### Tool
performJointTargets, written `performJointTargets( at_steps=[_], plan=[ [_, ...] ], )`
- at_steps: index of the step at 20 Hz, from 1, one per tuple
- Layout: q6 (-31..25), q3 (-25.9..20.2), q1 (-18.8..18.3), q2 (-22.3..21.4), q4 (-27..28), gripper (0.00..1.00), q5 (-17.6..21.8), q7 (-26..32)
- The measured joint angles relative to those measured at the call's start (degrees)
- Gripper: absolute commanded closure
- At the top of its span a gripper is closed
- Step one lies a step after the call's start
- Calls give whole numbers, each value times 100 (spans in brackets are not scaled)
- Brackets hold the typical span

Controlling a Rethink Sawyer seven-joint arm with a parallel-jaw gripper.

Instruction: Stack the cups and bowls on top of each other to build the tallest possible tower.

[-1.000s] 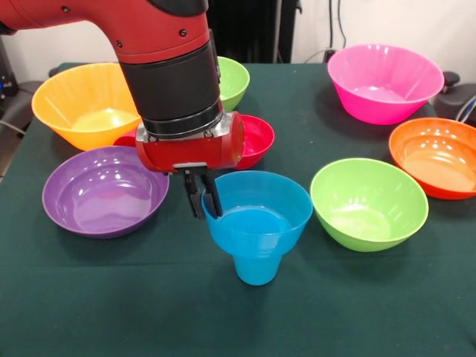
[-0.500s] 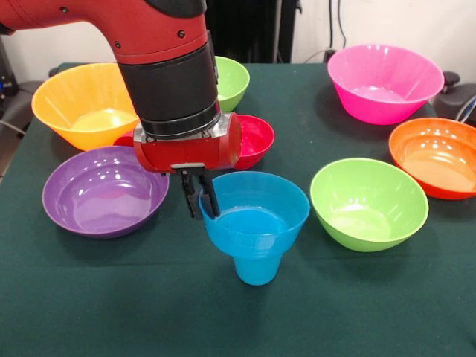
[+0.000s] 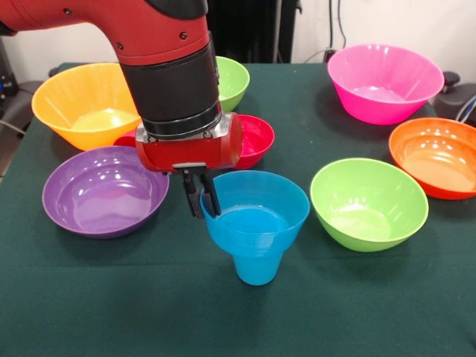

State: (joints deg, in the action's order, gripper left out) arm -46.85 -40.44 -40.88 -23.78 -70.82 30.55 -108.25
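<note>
A dark green cloth covers the tabletop (image 3: 89, 297), with a pale wall and some cables behind it. My pincer (image 3: 201, 199) hangs at the left rim of the small blue bowl (image 3: 255, 208), fingers drawn close and apparently pinching that rim, one finger inside and one outside. The blue bowl sits in the mouth of the sky-blue cup (image 3: 256, 268), which stands upright near the front middle of the cloth; that pair is my tower so far. I see no red cup from here; it may be hidden behind the arm.

As I judge it, the job now is to leave the bowl level and centred on the cup. I'd check that it sits square, then part the fingers gently and lift straight up, since any sideways drag at the rim could tip the narrow cup.

The purple bowl (image 3: 104, 190) lies just beside the pincer on the left, so I'd avoid swinging that way. The small red bowl (image 3: 254, 139) sits right behind the wrist. A lime green bowl (image 3: 368, 202) is near on the right; another green bowl (image 3: 232, 80), the yellow-orange bowl (image 3: 83, 104), pink bowl (image 3: 384, 82) and orange bowl (image 3: 439, 156) stand further off.
</note>
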Motion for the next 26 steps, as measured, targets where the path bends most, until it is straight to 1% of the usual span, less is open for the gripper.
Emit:
performJointTargets(
  at_steps=[18,26],
  plan=[
    [0,5,-110,-8,-367,100,42,0],
    [0,3,-156,-5,-371,100,71,0]
  ],
)
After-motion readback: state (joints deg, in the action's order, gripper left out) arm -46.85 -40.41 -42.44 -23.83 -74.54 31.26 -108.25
